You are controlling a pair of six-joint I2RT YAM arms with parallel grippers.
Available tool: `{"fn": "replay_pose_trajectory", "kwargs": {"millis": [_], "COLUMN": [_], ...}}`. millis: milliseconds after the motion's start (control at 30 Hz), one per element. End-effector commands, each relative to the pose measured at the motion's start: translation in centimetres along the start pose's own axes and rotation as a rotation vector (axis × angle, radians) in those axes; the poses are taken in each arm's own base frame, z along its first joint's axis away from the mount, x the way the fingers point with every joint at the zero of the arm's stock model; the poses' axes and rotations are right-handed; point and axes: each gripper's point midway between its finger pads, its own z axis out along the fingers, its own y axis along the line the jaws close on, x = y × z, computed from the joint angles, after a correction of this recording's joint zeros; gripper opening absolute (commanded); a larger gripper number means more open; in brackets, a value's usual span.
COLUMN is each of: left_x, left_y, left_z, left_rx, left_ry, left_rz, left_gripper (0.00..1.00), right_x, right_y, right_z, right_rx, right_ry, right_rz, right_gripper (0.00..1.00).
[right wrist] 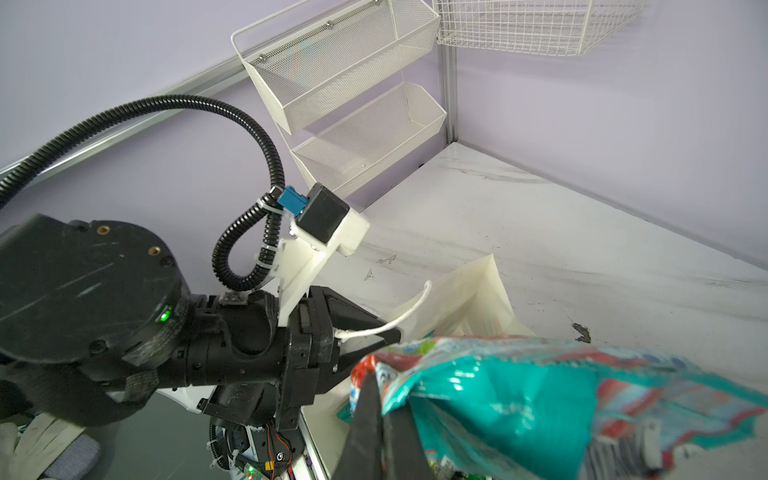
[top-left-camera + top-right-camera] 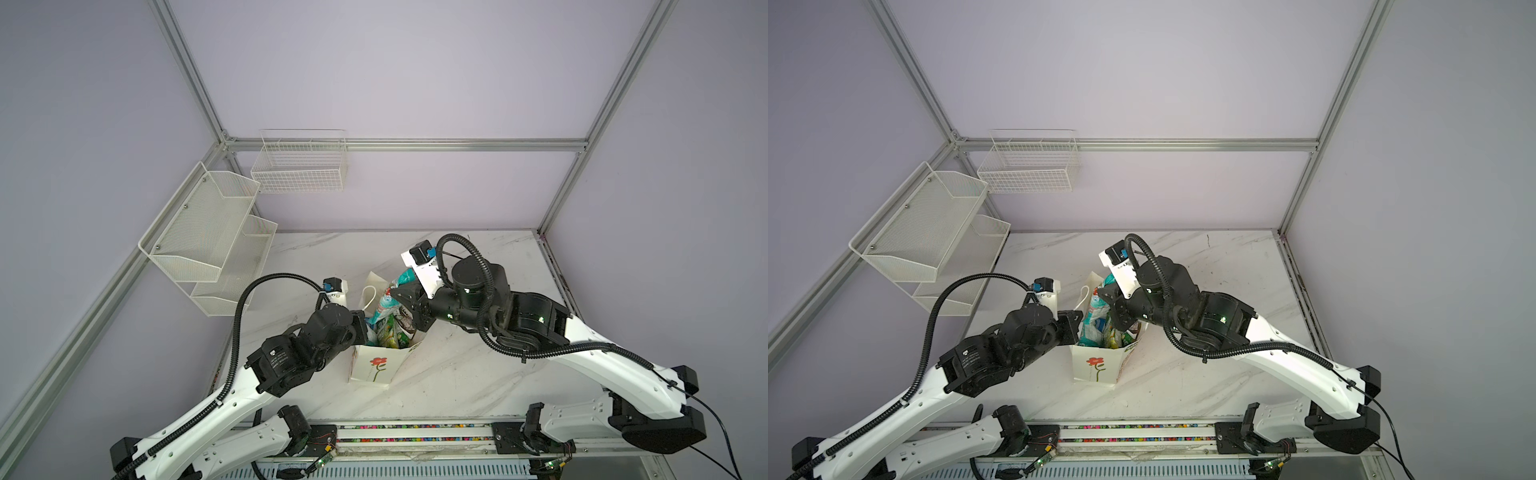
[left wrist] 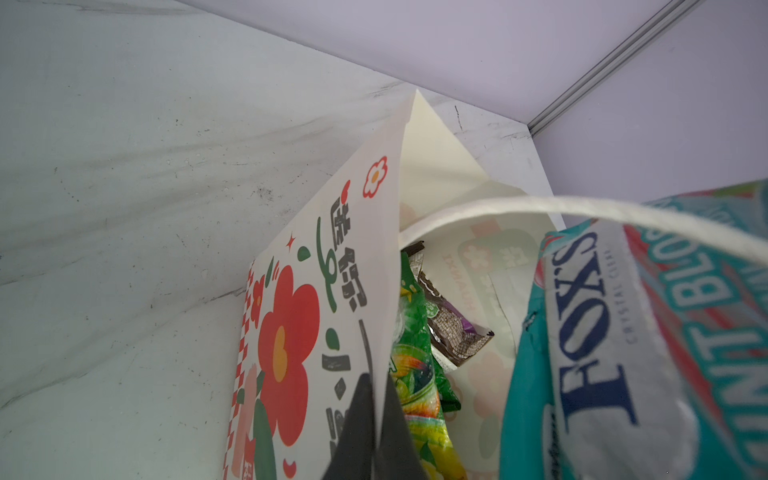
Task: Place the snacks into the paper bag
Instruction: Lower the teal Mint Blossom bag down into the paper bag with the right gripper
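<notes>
My left tool (image 3: pixel 377 386) is clenched on the rim of one wall of the paper bag (image 2: pixel 372 365), which stands upright in the middle of the desk (image 2: pixel 478 374). My right tool (image 1: pixel 381 399) grips a teal FOX'S pouch (image 1: pixel 519 395) at the bag's mouth. A white cord handle (image 3: pixel 540 208) arcs across in front of that pouch. Inside the bag I see a green pouch (image 3: pixel 413 332) and a dark brown bar (image 3: pixel 453 332). Wire baskets (image 2: pixel 208 232) hang on the wall, close together.
</notes>
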Motion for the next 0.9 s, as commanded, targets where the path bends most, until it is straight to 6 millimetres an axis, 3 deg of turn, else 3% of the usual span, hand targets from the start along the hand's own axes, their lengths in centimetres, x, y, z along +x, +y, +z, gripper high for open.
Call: {"fn": "replay_pose_trajectory", "kwargs": {"millis": [0, 500, 867], "left_x": [-1.7, -1.7, -1.6], "left_y": [-1.6, -1.5, -1.4], "left_z": [-1.0, -1.0, -0.9], "left_rx": [0.064, 0.059, 0.056], "left_ry": [-0.038, -0.044, -0.043], "left_rz": [-0.020, -0.017, -0.018], "left_gripper": [0.00, 0.00, 0.00], "right_x": [-3.4, -1.6, -0.5], "right_y": [0.9, 1.4, 1.2], "right_z": [-0.9, 0.8, 0.8], "right_rx": [-0.021, -0.057, -0.062], "right_ry": [-0.104, -0.054, -0.035], "right_rz": [-0.026, -0.049, -0.055], "right_gripper": [0.00, 0.00, 0.00]}}
